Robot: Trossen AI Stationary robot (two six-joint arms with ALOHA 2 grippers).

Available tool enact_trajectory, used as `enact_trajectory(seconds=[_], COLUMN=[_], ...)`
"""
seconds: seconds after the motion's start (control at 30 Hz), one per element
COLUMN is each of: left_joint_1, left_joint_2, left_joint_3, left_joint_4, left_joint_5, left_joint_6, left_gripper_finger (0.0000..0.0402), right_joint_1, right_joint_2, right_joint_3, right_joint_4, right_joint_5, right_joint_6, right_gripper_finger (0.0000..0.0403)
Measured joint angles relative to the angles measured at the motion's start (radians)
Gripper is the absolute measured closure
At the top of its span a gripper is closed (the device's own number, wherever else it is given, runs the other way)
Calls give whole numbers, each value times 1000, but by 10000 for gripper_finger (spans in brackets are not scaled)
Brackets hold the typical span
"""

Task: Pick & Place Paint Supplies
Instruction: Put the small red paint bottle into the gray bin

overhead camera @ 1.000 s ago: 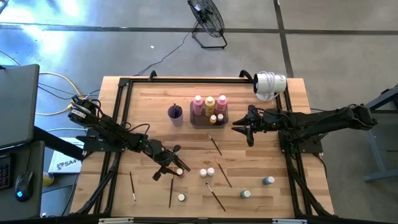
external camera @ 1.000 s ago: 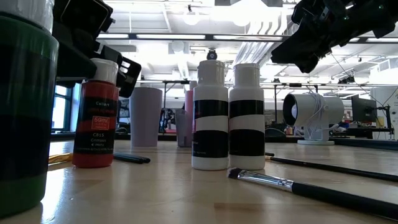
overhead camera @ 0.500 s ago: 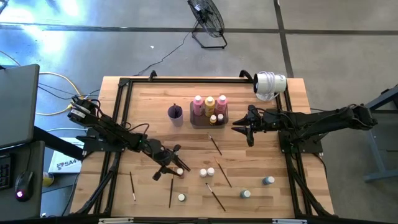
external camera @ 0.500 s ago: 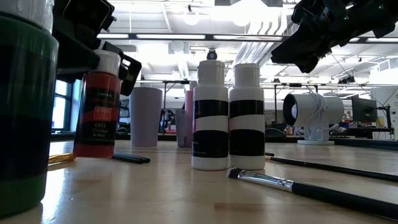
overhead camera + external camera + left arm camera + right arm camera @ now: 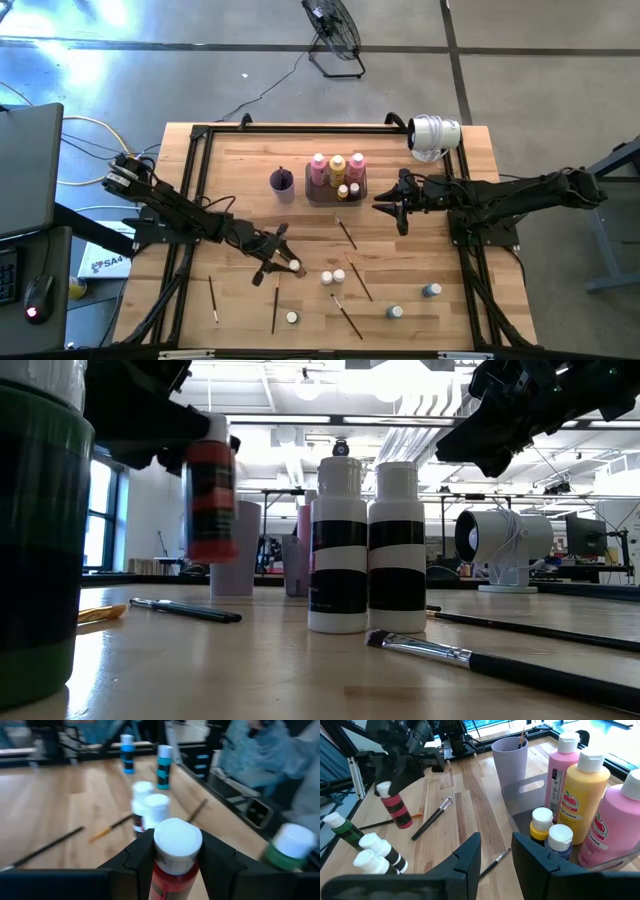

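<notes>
While the left gripper (image 5: 172,851) is clamped on a small red paint bottle (image 5: 175,870) just under its white cap, the bottle hangs clear of the table (image 5: 240,175) — the low view shows it in the air (image 5: 210,495), slightly tilted, above a dark-handled brush (image 5: 185,610) lying flat. From above, that gripper (image 5: 280,262) sits over the table's near-left middle, with the arm running back toward the left edge. Just to its right stand two black-and-white banded bottles (image 5: 333,276), touching or nearly so; a green bottle (image 5: 292,318) stands nearer the front edge, and two blue-banded ones (image 5: 397,312) (image 5: 431,290) stand to the front right. Several thin brushes (image 5: 346,232) lie scattered flat on the wood, one (image 5: 212,298) well off to the left. The right gripper (image 5: 496,851) hovers beside the dark grey tray (image 5: 520,795), fingers parted with nothing between them; in the high view it (image 5: 392,205) hangs just right of the tray (image 5: 322,196). The tray holds two tall pink bottles (image 5: 562,767) (image 5: 617,820), a tall yellow-orange one (image 5: 584,787), and two tiny white-capped ones (image 5: 542,822) (image 5: 560,840) in front of them. A purple cup (image 5: 509,757) stands just beside the tray with a brush in it. At the far right corner sits a white camera-like unit (image 5: 433,135).
</notes>
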Motion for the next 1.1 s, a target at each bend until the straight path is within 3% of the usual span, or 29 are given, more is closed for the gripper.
enact_trajectory(seconds=[0.47, 0.6, 0.83, 1.1], left_joint_1=[1, 1, 46, 173], left_joint_2=[-110, -110, -110, -108], left_joint_3=[25, 103, 319, 365], left_joint_4=[-80, -156, -510, -468], left_joint_5=[-421, -470, -594, -613], left_joint_6=[-79, -78, -76, -77], left_gripper_finger=[272, 272, 272, 272], right_joint_1=[0, 0, 0, 0], right_joint_2=[0, 0, 0, 0], right_joint_3=[0, 0, 0, 0], right_joint_4=[0, 0, 1, 1], right_joint_5=[1, 1, 2, 6], right_joint_6=[0, 0, -1, -5], right_gripper_finger=[302, 302, 302, 302])
